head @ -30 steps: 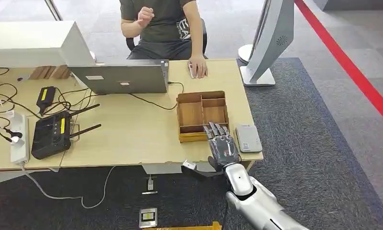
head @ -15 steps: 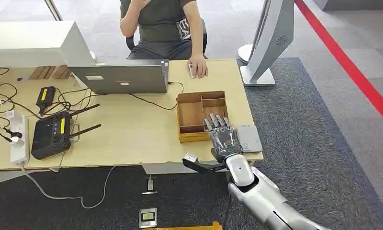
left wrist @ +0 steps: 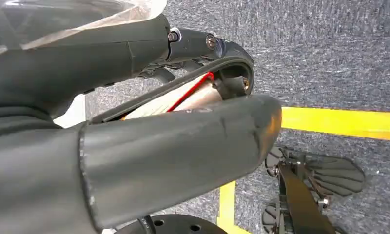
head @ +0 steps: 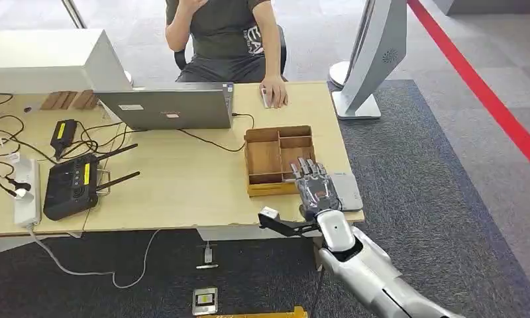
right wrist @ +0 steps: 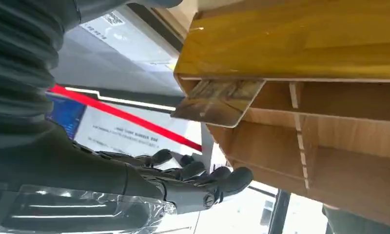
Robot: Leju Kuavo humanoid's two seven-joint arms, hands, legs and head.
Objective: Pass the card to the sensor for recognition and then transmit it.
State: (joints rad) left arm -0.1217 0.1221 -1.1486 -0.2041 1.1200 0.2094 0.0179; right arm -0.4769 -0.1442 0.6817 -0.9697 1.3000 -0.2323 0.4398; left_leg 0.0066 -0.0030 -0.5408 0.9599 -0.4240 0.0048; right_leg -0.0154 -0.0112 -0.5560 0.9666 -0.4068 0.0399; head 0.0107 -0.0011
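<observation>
At the front right corner of the table [head: 183, 192], right hand [head: 315, 187] hovers palm down, just right of the wooden tray [head: 279, 161]. It overlaps the tray's right front corner and the left edge of the grey card sensor [head: 346, 191]. Fingers [right wrist: 203, 174] are stretched out flat and close together, with nothing seen between them. The sensor lies flat just right of the tray, near the table edge.

In the right wrist view, a shiny gold-toned card [right wrist: 217, 102] sits against the tray's front wall at a compartment edge, tilted, apart from the fingers. Cannot tell if it rests inside or leans on the rim.

Left hand [left wrist: 149, 146] hangs over dark carpet crossed by yellow floor tape [left wrist: 339, 122], thumb and fingers stretched out open. A pale flat piece with a red edge [left wrist: 183, 97] shows between them; cannot tell if it is gripped or what it is.

Left of the tray, a laptop [head: 166, 109] is open on the table, and further left is a black controller [head: 71, 185]. Behind the tray a person [head: 226, 33] sits, one hand on a mouse [head: 267, 98].
</observation>
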